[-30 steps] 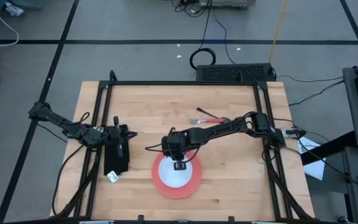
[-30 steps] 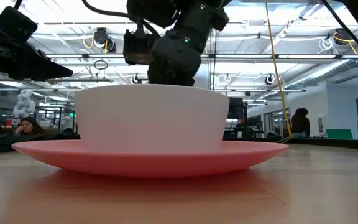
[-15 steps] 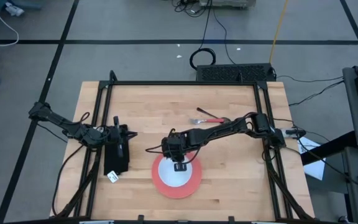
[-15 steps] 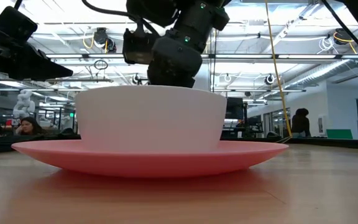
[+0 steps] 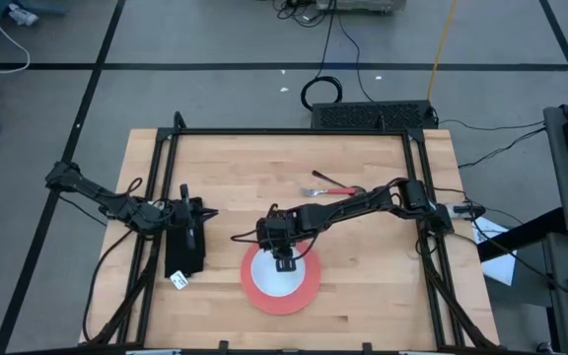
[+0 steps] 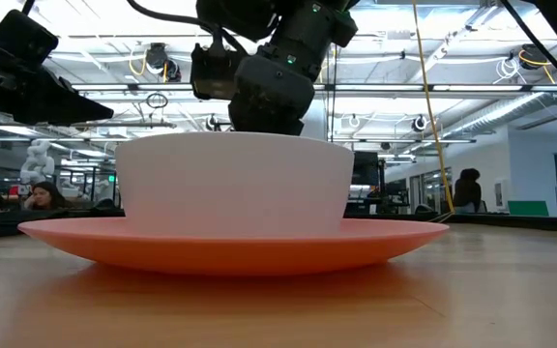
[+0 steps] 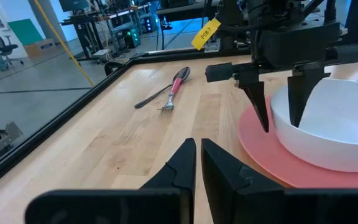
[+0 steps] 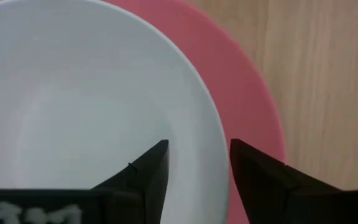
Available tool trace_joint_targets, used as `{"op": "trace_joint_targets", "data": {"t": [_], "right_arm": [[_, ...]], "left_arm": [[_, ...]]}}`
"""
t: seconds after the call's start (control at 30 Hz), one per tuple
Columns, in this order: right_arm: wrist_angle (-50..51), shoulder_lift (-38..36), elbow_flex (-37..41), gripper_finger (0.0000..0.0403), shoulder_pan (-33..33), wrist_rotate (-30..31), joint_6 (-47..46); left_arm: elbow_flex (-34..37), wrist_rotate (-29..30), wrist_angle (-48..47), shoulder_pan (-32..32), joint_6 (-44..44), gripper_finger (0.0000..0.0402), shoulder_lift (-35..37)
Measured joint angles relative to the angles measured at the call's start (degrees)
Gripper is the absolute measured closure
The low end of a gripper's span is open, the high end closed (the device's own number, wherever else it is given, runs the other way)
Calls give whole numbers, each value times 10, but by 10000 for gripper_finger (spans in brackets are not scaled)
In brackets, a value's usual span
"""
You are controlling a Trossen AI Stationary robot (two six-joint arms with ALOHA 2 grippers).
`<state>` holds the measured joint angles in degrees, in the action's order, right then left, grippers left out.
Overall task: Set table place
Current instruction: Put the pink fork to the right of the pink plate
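A white bowl (image 5: pixel 276 281) stands in a pink plate (image 5: pixel 309 291) on the light-wood table (image 5: pixel 363 296), near its front middle. My right gripper (image 5: pixel 283 262) is open above the bowl's far rim and points down. One finger (image 8: pixel 148 177) is inside the bowl and the other finger (image 8: pixel 257 177) is outside, over the plate. I see no touch in the left wrist view (image 7: pixel 279 126) either. A red-handled fork (image 5: pixel 328 187) lies flat behind the plate. My left gripper (image 5: pixel 205 215) is shut and empty at the table's left.
Black frame rails run along the table's left (image 5: pixel 156 247), right (image 5: pixel 432 266) and far (image 5: pixel 294 131) sides. There is bare wood between the fork (image 7: pixel 169 93) and my left gripper (image 7: pixel 197 146). People (image 6: pixel 42 196) show in the room beyond the table.
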<state>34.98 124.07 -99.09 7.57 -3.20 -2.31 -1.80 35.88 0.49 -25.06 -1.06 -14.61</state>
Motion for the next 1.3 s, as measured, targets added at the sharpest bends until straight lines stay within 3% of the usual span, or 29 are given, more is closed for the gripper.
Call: {"op": "trace_joint_targets", "data": {"t": [0.57, 0.93, 1.2, 1.3], "right_arm": [[12, -55, 0, 231, 7, 0, -2], [43, -123, 0, 233, 7, 2, 68], [64, -222, 61, 290, -13, 8, 81], [47, -274, 112, 308, -33, 52, 81]], "left_arm": [[0, 0, 0, 0, -1, 371, 0], [0, 0, 0, 0, 1, 371, 0], [0, 0, 0, 0, 6, 371, 0], [0, 0, 0, 0, 5, 371, 0]]}}
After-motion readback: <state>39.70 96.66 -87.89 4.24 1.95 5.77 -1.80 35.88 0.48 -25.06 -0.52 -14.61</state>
